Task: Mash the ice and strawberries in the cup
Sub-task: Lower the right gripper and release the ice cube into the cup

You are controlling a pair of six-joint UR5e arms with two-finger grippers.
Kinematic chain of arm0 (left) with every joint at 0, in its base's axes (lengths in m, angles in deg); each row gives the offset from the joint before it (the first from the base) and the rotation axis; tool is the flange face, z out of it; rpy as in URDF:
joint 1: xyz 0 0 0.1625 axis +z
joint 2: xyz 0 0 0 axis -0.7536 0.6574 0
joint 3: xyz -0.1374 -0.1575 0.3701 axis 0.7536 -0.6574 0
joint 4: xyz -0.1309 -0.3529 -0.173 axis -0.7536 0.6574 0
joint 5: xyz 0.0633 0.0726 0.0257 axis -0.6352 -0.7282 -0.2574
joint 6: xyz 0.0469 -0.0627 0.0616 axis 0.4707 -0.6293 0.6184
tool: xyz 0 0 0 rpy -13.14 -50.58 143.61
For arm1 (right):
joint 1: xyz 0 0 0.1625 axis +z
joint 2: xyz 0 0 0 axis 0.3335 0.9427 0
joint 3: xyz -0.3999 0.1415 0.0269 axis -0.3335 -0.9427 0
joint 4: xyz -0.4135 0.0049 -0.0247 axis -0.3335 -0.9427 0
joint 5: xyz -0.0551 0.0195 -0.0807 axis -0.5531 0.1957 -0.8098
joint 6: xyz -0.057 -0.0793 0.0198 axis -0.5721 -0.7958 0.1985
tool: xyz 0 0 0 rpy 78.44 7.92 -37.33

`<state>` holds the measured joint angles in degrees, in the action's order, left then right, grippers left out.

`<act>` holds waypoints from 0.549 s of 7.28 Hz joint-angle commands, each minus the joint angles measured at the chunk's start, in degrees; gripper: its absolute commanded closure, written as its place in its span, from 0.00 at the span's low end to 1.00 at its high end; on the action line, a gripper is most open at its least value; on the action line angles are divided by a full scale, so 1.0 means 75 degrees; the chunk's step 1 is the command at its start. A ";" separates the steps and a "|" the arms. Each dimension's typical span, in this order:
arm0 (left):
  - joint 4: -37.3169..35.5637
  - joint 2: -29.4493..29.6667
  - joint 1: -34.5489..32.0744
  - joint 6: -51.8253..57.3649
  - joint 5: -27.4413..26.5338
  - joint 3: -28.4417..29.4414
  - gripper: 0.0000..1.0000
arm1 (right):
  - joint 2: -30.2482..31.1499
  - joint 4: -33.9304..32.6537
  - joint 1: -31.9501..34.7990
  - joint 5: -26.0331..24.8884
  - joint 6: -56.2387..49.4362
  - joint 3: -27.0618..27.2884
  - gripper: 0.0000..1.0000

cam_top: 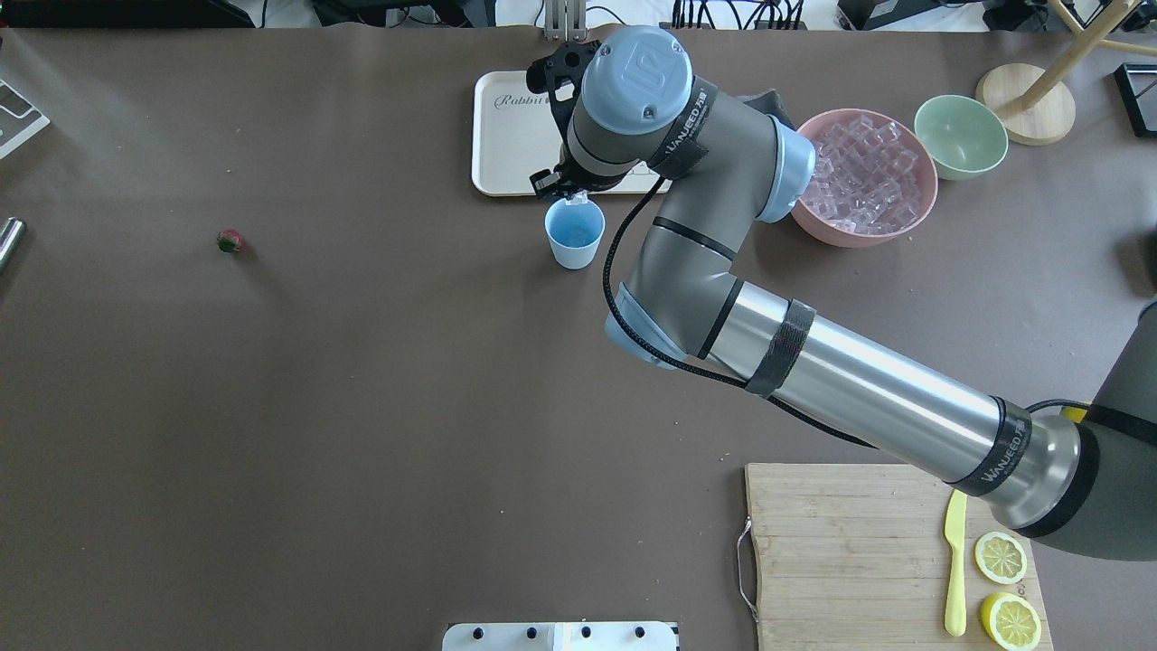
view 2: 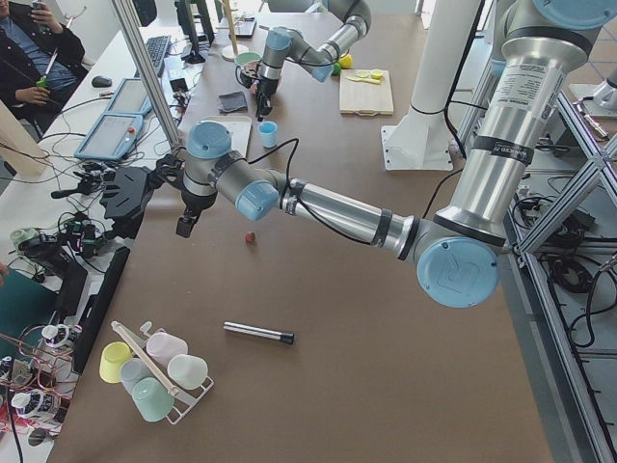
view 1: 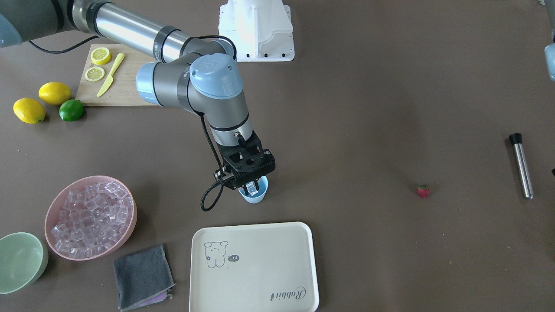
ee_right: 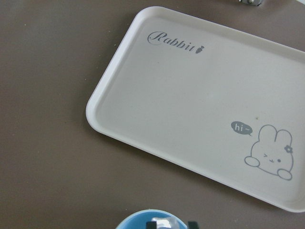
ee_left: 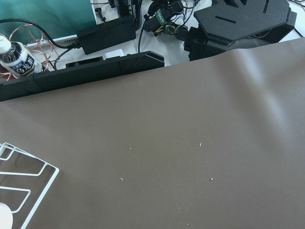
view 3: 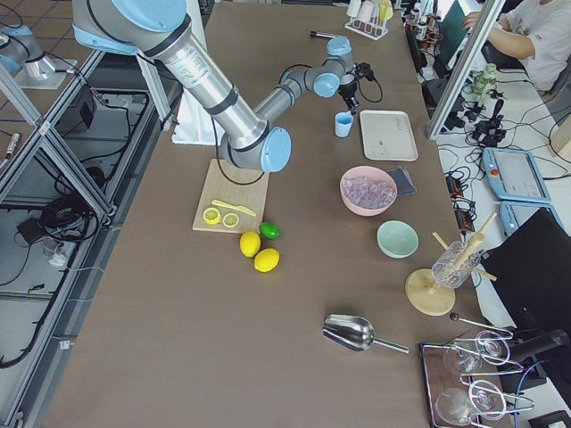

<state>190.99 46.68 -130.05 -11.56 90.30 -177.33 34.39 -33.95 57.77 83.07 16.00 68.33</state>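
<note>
The right gripper [view 1: 252,186] hangs over the cup [cam_top: 574,235], fingers clamped on one ice cube [ee_right: 162,223]. The cube sits just above the cup's mouth, toward the rim on the tray [view 1: 260,268] side, so the release calls for little more than a straight drop. In the wrist view the cup's blue rim shows directly beneath the fingertips, and nothing stands between cube and cup.

The rest of the ice [view 1: 89,219] is heaped in the pink bowl [view 1: 134,216], near the cup on the robot's right. A grey cloth [view 1: 143,277] and a green bowl [view 1: 21,262] lie beside it.

The strawberry [view 1: 423,191] rests alone on the bare table, well apart from the cup on the robot's left. The left arm is plainly the nearer one to fetch it. The left gripper [view 2: 183,227] hovers near the table's far edge, not far from the berry, but whether its fingers are apart or together cannot be told. The masher [view 1: 521,166], a steel rod with a black tip, lies beyond the strawberry with its long axis roughly across the table.

Lemons [view 1: 41,102], a lime [view 1: 71,110] and a cutting board [view 1: 123,86] sit well clear behind the right arm. Judging by this, the cup is only starting to be filled.
</note>
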 commanded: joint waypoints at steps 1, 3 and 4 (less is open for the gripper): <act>0.0000 -0.0001 0.0004 -0.0004 0.0044 -0.0012 0.02 | 0.0051 0.0001 -0.0100 -0.0001 -0.0059 0.0084 0.01; -0.0012 0.0033 0.0004 -0.0004 0.0068 -0.0070 0.02 | 0.0051 -0.0034 -0.0043 0.0034 -0.0106 0.0189 0.00; -0.0047 0.0080 -0.0008 0.0007 0.0057 0.0011 0.02 | 0.0051 -0.0046 0.0109 0.0220 -0.0106 0.0213 0.00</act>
<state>190.85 46.94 -130.04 -11.57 90.76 -177.64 34.79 -34.16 57.60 83.61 15.26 69.60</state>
